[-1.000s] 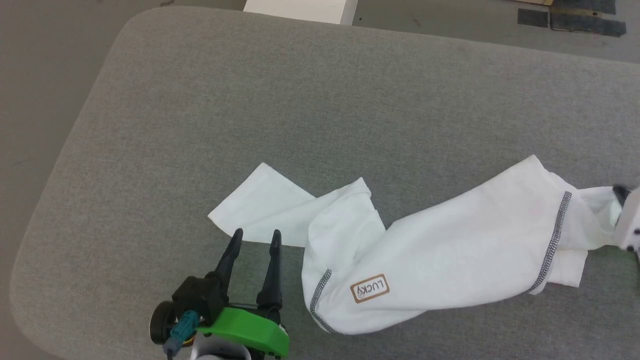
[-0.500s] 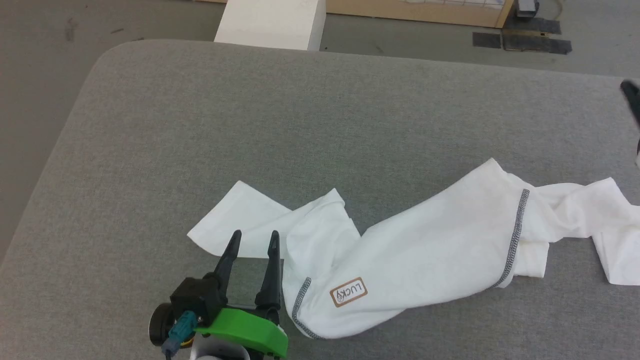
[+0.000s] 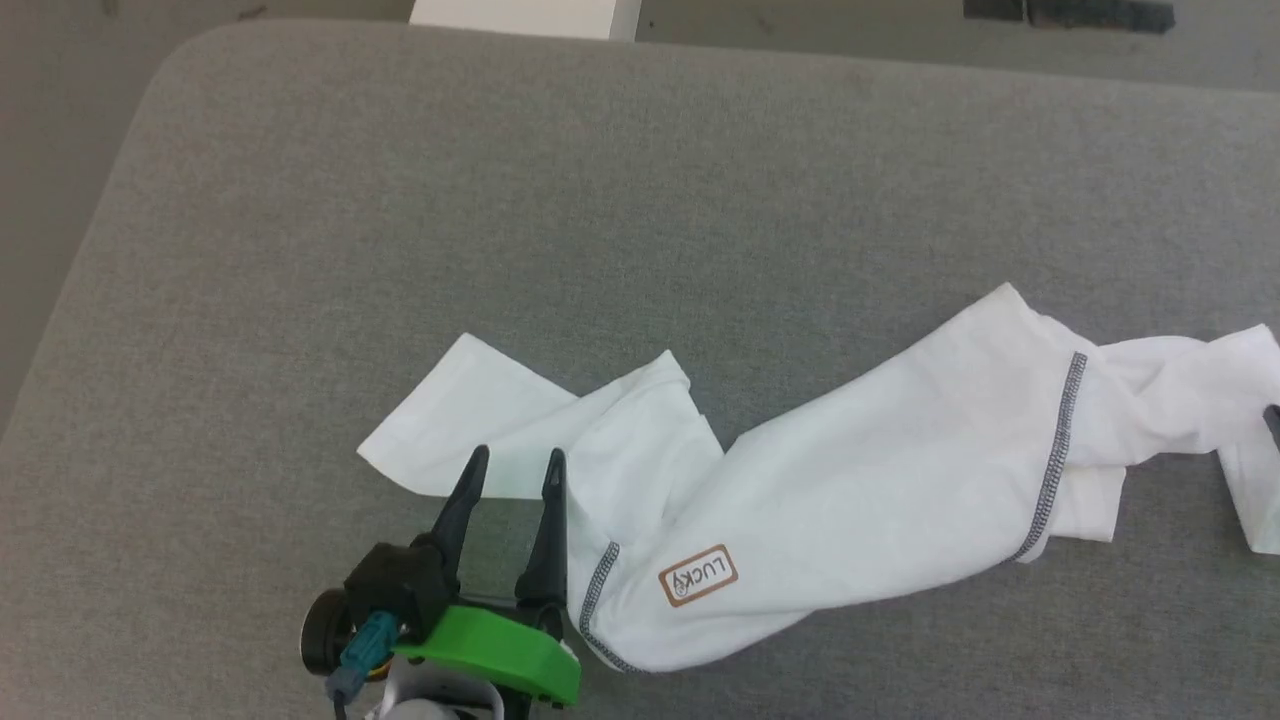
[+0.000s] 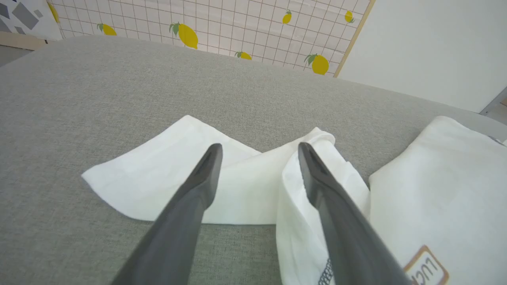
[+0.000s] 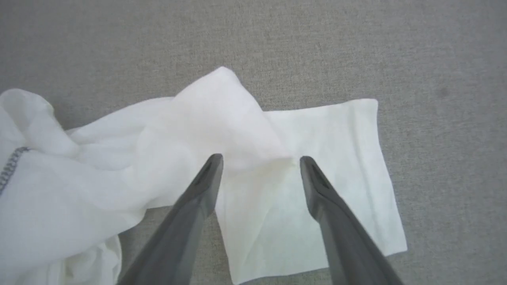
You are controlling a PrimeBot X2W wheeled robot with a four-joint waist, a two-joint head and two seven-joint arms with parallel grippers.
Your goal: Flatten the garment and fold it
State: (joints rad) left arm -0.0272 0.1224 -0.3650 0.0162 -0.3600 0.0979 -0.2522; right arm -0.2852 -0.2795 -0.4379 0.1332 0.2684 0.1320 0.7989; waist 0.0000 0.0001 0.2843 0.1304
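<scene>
Left gripper (image 3: pixel 517 468): fingers spread, nothing btwn them, no grasp on anything. Pos.: lower left of head view, w/ a green housing (image 3: pixel 490 655) behind the fingers. Tips overlap the near edge of the garment's left sleeve (image 3: pixel 470 430). In left wrist view the same gripper (image 4: pixel 260 158) points at that sleeve, one finger over the flat cuff end and the other over a folded ridge of cloth. Contact w/ cloth: cannot tell.

Right gripper (image 5: pixel 261 166): fingers likewise apart, empty. Tips sit over the other sleeve's end in right wrist view. Contact: cannot tell.

Garment (image 3: pixel 880 500): white, thin, long-sleeved.
- Lies on the grey padded table (image 3: pixel 600 200), toward the robot's side, running diagonally from lower centre to the right edge of head view.
- Not flat, not folded. Body is bunched into a long band.
- Left sleeve is bent back on itself in a shallow V.
- Right sleeve (image 3: pixel 1180 390) is twisted and runs off the frame.
- In right wrist view the cloth (image 5: pixel 119 158) is crumpled at left, w/ the cuff end (image 5: pixel 317 198) lying flat at right.

Markings:
- LUCKY patch (image 3: pixel 698 575), orange border, near the lower left end of the body.
- Curved dark grey seam (image 3: pixel 595 600), just beside the patch.
- Second seam (image 3: pixel 1055 450), crossing the cloth toward the right.

Surroundings:
- White box (image 3: pixel 520 12) beyond the far table edge.
- Lemon-print panel (image 4: pixel 222 27) behind the table in left wrist view.
</scene>
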